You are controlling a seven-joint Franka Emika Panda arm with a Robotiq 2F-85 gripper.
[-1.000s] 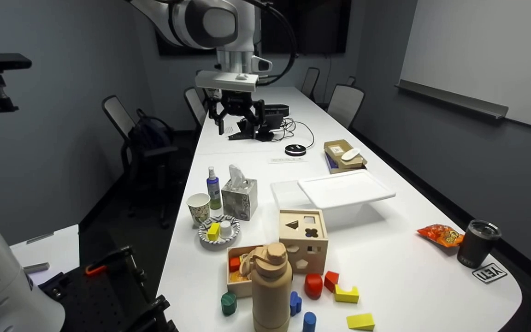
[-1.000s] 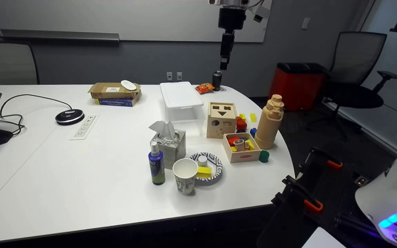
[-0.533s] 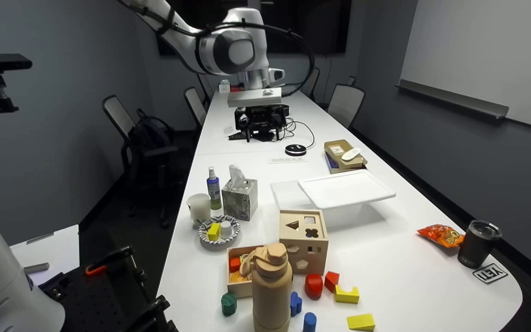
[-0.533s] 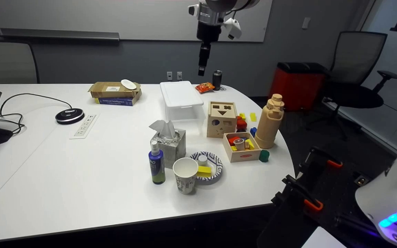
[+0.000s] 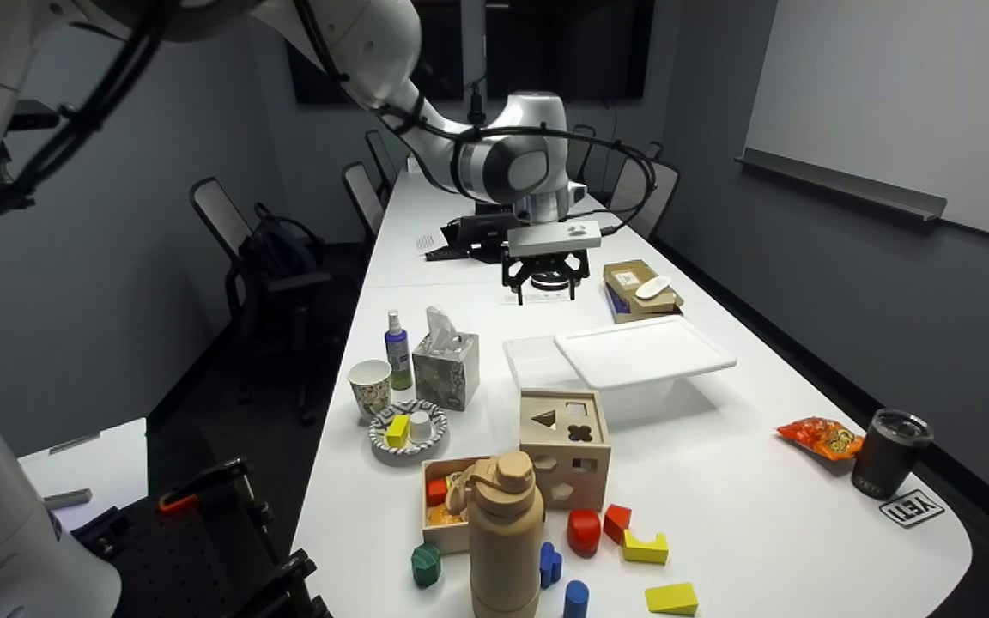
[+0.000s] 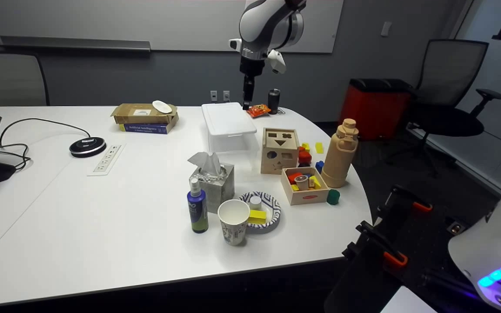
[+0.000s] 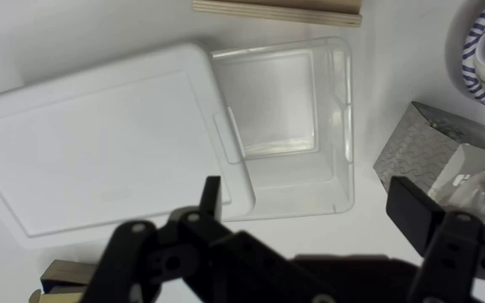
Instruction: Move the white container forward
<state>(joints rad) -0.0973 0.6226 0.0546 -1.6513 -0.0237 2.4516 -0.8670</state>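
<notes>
The white container is a low see-through box with a flat white lid lying askew on it, so part of the box stands uncovered. In the wrist view the lid covers the left part and the open end of the box shows at right. The container lid also shows in an exterior view. My gripper is open and empty, pointing down, above and apart from the container. In the wrist view the fingers stand wide apart over the box's edge.
A wooden shape-sorter cube stands close beside the container. A tissue box, spray bottle, paper cup and patterned plate stand near it. Cardboard boxes, a snack bag and a tan bottle are also on the table.
My gripper has come down and, in an exterior view, moved right toward the container. It stays open. The container and other objects have not moved.
</notes>
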